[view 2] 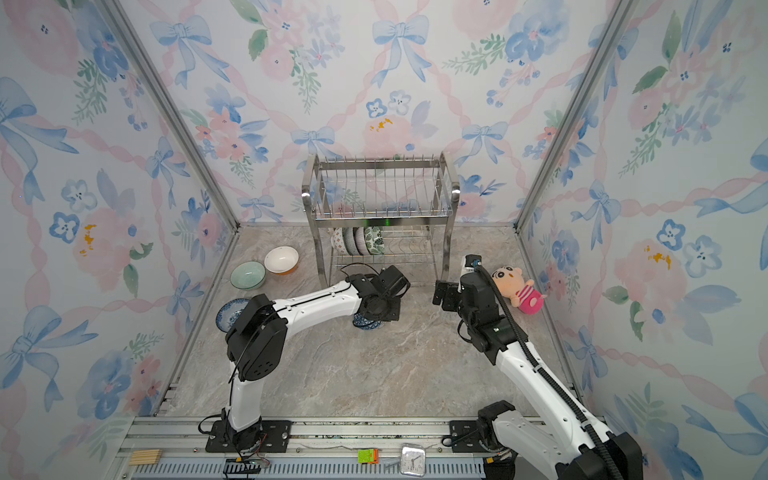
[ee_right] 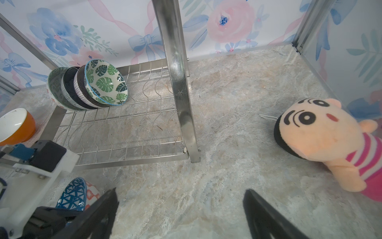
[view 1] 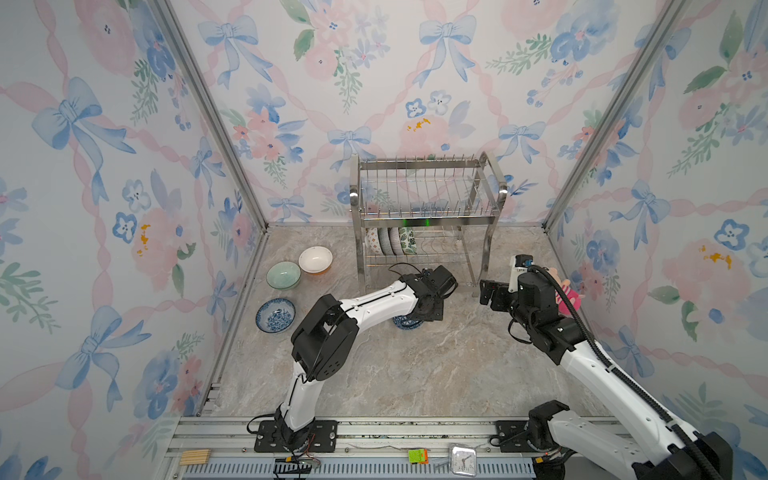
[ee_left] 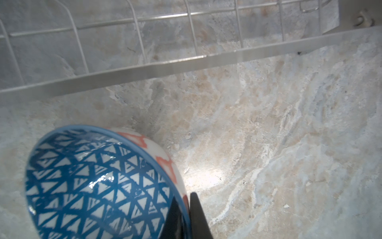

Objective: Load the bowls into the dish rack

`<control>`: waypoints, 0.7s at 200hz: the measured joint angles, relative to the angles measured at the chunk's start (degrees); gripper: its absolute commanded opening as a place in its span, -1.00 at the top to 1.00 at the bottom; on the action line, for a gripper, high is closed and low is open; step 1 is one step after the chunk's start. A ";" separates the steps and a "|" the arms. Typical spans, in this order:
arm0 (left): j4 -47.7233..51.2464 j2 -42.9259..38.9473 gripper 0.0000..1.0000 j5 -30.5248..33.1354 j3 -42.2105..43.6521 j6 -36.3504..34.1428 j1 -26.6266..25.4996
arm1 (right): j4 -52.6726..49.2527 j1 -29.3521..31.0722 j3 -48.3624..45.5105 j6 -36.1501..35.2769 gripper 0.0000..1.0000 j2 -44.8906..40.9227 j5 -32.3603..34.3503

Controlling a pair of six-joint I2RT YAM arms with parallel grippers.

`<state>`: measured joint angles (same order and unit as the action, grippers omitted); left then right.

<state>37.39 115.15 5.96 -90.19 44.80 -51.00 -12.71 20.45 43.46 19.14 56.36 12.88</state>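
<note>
1. Now the left gripper (ee_left: 186,204) is clamped on the rim of the blue-triangle bowl (ee_left: 93,182). The bowl is tipped up on edge, low over the desk (view 1: 395,374); contact is unclear.
2. The dish rack (ee_right: 179,82) lies straight ahead toward the desk's back edge, its front rail (ee_left: 186,64) just beyond the bowl.
3. Four racked bowls (ee_right: 103,82) stand on edge at the lower tier's left end, with free slots beside them. The held bowl seems to face the opposite way, so a turn as well as a lift over the rail looks necessary.
4. The right gripper (ee_right: 180,190) hangs empty, jaws wide apart, by the rack's right front leg.
5. The orange-and-white bowl (view 1: 315,258), pale green bowl (view 1: 283,274) and blue floral bowl (view 1: 275,314) sit near the desk's left edge, closer to the left arm.
</note>
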 measured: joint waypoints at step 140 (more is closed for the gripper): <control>0.00 1.73 0.32 -2.58 -1.55 -4.22 -1.40 | 0.52 -1.40 -1.18 1.29 -0.93 1.11 -1.97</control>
<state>37.39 116.88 3.38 -91.74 40.58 -52.40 -12.19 19.05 42.28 20.43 57.47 10.92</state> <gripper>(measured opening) 0.337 0.965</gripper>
